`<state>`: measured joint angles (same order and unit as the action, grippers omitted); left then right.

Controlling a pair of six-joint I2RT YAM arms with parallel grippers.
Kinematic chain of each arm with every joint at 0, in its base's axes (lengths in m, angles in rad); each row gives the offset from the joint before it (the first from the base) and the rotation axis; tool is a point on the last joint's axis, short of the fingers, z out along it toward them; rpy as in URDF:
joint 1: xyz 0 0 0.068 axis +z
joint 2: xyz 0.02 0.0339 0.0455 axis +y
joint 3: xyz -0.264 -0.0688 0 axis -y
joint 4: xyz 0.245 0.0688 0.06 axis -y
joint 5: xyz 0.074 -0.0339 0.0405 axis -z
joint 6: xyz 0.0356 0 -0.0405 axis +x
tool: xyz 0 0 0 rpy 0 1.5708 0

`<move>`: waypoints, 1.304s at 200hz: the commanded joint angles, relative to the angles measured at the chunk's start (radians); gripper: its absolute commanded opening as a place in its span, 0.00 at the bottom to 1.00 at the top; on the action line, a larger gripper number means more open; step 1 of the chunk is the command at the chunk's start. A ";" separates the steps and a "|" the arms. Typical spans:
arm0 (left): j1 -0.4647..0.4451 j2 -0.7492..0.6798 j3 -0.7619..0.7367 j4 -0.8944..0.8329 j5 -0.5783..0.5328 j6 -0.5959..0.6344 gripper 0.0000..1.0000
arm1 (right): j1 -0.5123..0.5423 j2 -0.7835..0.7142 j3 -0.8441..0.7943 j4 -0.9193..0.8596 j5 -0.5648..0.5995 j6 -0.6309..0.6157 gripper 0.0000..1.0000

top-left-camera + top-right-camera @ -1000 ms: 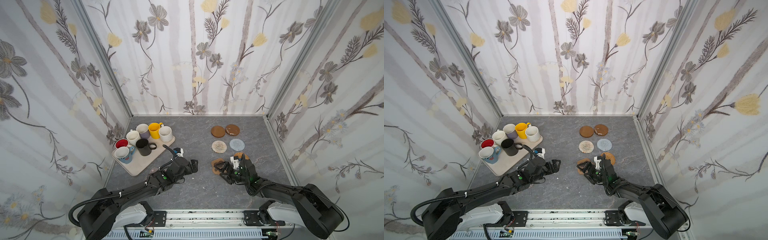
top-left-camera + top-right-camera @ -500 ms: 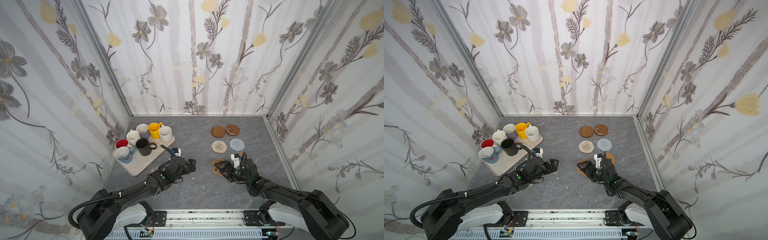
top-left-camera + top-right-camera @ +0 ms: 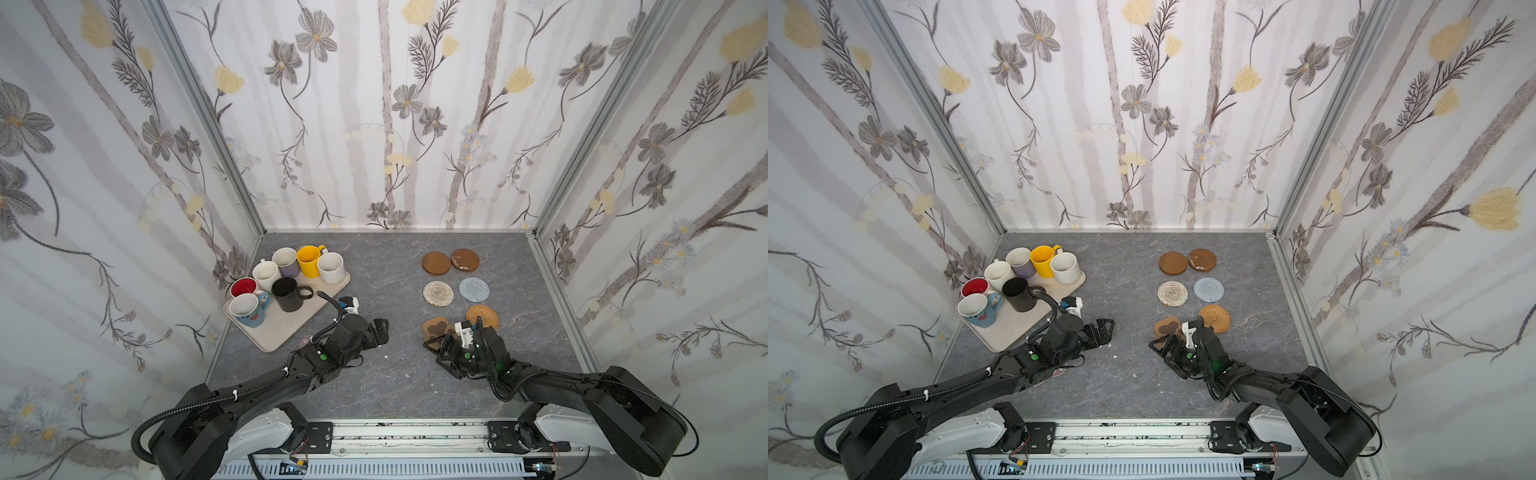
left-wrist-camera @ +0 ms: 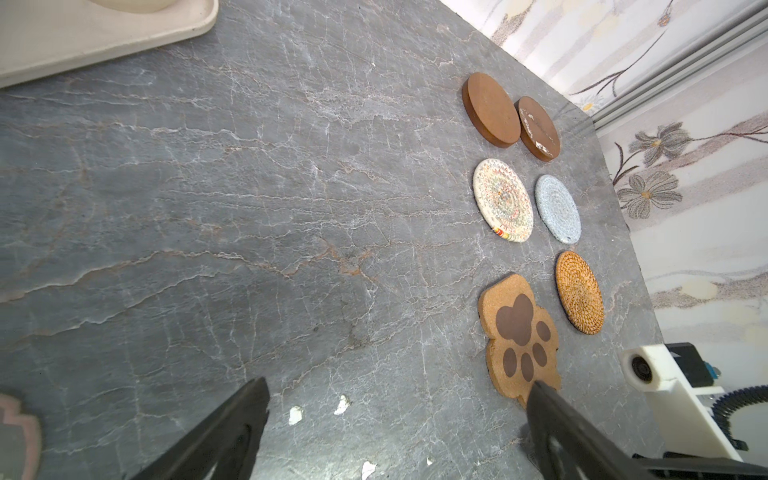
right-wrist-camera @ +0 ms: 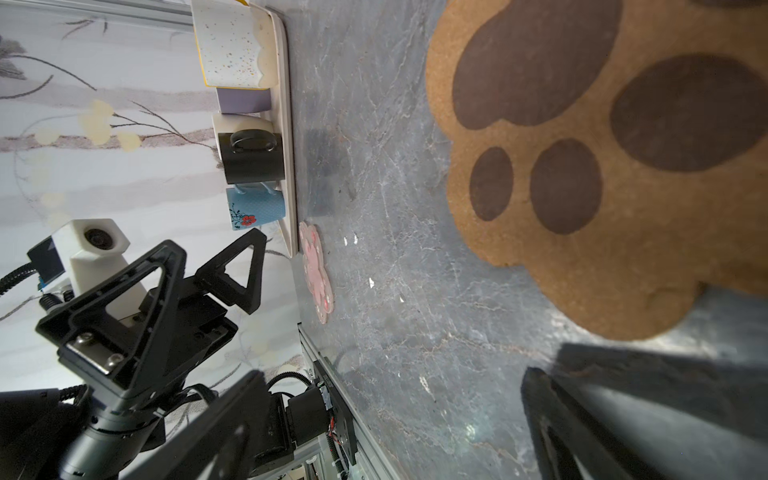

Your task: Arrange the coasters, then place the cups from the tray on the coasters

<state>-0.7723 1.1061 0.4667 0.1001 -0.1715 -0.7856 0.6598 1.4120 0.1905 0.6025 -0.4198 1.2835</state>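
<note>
Seven cups (image 3: pixel 286 293) stand on tray (image 3: pixel 284 332). Pink coaster (image 5: pixel 316 270) lies flat at tray's near corner. Left gripper (image 3: pixel 381 331) just right of tray, jaws wide, empty. Well right of tray: six coasters (image 3: pixel 438 293) in pairs; right gripper (image 3: pixel 436 353) there, jaws wide, empty.

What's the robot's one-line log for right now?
coasters: six arranged | pink coaster: beside tray | cups: all on tray | left claw: open | right claw: open, near paw coaster
</note>
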 commanded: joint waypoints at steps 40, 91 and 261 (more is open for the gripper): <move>0.010 -0.011 -0.016 0.018 -0.010 0.004 1.00 | -0.015 0.078 0.007 0.130 0.035 0.035 0.95; 0.022 -0.017 -0.024 0.018 0.001 0.008 1.00 | -0.073 0.099 0.021 0.149 0.053 0.026 0.94; 0.273 -0.128 -0.079 -0.146 0.033 -0.111 0.98 | -0.119 -0.146 0.169 -0.188 0.018 -0.380 0.93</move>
<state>-0.5575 0.9955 0.4042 0.0177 -0.1131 -0.8448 0.5419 1.2957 0.3241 0.5400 -0.3939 1.0561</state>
